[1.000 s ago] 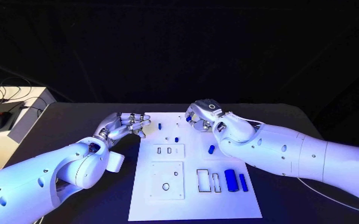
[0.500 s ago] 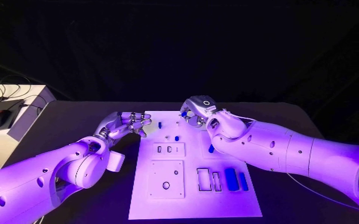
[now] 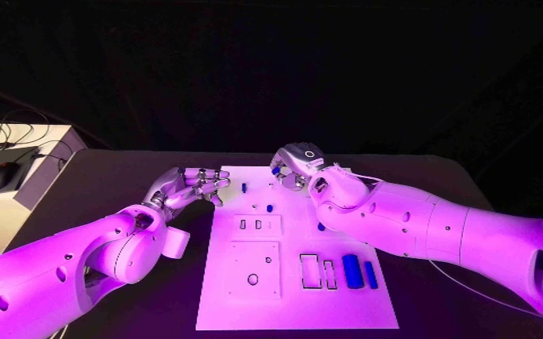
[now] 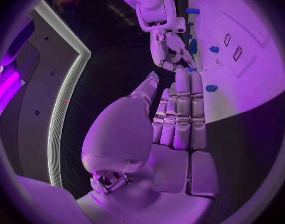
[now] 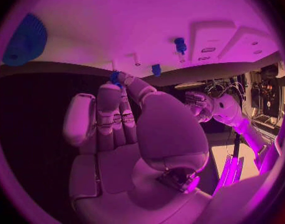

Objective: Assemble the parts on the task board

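The white task board [image 3: 297, 308] lies in the middle of the table. My right hand [image 3: 297, 166] hovers over the board's far edge and pinches a small blue part [image 5: 114, 77] between thumb and fingertip. My left hand [image 3: 187, 187] sits at the board's far left edge, fingers straight and together [image 4: 180, 109], holding nothing. A small blue peg [image 3: 243, 187] stands on the board beside the left hand. Another blue part [image 3: 320, 227] shows by my right forearm. Two long blue pieces [image 3: 352, 271] lie near the board's right side. A blue gear [image 5: 24, 40] rests on the board [image 5: 117, 25].
Rectangular slots and round holes [image 3: 253, 279] mark the board's near half. A pale box with cables [image 3: 34, 168] stands past the table's left edge. The black table [image 3: 125, 174] runs bare round the board.
My right hand has drifted a little further across the board's far edge and to the left with the small blue part. The left hand has hardly moved.
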### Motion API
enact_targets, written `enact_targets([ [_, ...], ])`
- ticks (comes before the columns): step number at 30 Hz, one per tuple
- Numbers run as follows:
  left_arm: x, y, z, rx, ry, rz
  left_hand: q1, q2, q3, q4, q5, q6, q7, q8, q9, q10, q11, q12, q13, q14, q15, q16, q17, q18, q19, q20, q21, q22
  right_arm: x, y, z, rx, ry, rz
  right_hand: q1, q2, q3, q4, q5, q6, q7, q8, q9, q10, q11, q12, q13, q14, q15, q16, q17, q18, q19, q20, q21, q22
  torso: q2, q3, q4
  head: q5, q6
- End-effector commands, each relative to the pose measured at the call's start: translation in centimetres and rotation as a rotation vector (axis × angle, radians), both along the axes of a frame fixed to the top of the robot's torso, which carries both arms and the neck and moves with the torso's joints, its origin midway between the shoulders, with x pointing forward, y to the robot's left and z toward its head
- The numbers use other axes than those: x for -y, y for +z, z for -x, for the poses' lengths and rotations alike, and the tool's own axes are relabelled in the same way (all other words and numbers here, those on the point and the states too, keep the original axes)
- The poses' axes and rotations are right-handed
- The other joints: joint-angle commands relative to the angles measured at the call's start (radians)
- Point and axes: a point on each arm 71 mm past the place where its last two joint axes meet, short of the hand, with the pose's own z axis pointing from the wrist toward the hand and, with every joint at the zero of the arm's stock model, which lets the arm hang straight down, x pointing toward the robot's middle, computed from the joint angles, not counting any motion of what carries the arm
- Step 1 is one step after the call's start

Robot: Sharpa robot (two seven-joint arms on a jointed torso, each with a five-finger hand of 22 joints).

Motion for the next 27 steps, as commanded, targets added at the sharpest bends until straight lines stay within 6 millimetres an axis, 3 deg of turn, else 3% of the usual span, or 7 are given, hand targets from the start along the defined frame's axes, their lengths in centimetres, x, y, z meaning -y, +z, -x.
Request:
enact_targets([
  [1, 0.24, 0.15, 0.08, 0.003, -0.017, 0.007, 0.001, 0.006, 0.000, 0.005, -0.002, -0.004, 0.000, 0.000, 0.001, -0.006, 0.002, 0.001, 0.001, -0.002, 0.003, -0.003, -0.001, 0.015, 0.003, 0.003, 0.004, -0.001, -0.05, 0.06, -0.10, 0.010, -0.002, 0.007, 0.023, 0.023, 0.000, -0.002, 0.002, 0.008, 0.002, 0.003, 0.000, 0.032, -0.024, 0.005, 0.002, -0.001, -0.006, -0.002, 0.002, -0.002, 0.073, -0.003, -0.005, 0.128, 0.001, -0.0040, 0.0044, -0.003, 0.000],
  [4, 0.23, 0.19, 0.09, 0.003, -0.017, 0.007, 0.001, 0.006, 0.000, 0.005, -0.002, -0.004, 0.000, 0.000, 0.001, -0.006, 0.002, 0.001, 0.001, -0.002, 0.003, -0.003, -0.001, 0.015, 0.003, 0.003, 0.004, -0.001, -0.12, 0.01, -0.18, 0.008, -0.003, 0.011, 0.023, 0.023, 0.000, -0.002, 0.002, 0.008, 0.002, 0.003, 0.000, 0.032, -0.024, 0.005, 0.002, -0.001, -0.006, -0.002, 0.002, -0.002, 0.073, -0.003, -0.006, 0.128, 0.003, -0.0025, 0.0025, -0.001, 0.000],
  [10, 0.21, 0.27, 0.09, 0.004, -0.017, 0.008, 0.001, 0.006, 0.000, 0.005, -0.002, -0.004, 0.000, 0.000, 0.001, -0.006, 0.002, 0.001, 0.001, -0.002, 0.003, -0.003, -0.001, 0.015, 0.003, 0.003, 0.004, -0.001, -0.12, -0.04, -0.28, 0.005, -0.004, 0.016, 0.023, 0.023, 0.000, -0.002, 0.002, 0.008, 0.002, 0.003, 0.000, 0.032, -0.024, 0.005, 0.002, -0.001, -0.006, -0.002, 0.002, -0.002, 0.073, -0.003, -0.006, 0.128, 0.003, -0.0035, 0.0008, -0.002, -0.001],
  [27, 0.05, 0.39, 0.14, 0.003, -0.015, 0.006, -0.004, 0.007, -0.005, 0.011, -0.002, -0.006, 0.003, 0.000, 0.001, -0.009, 0.003, 0.001, 0.001, -0.004, 0.005, -0.003, -0.004, 0.015, 0.000, 0.005, 0.008, -0.011, -0.56, -0.41, -0.61, -0.028, -0.006, 0.044, 0.020, 0.020, -0.005, 0.002, -0.005, 0.003, 0.003, 0.003, -0.003, 0.025, -0.022, 0.005, 0.002, -0.001, -0.005, -0.008, 0.001, -0.001, 0.072, -0.001, -0.021, 0.132, 0.005, -0.0041, 0.0021, 0.002, -0.006],
])
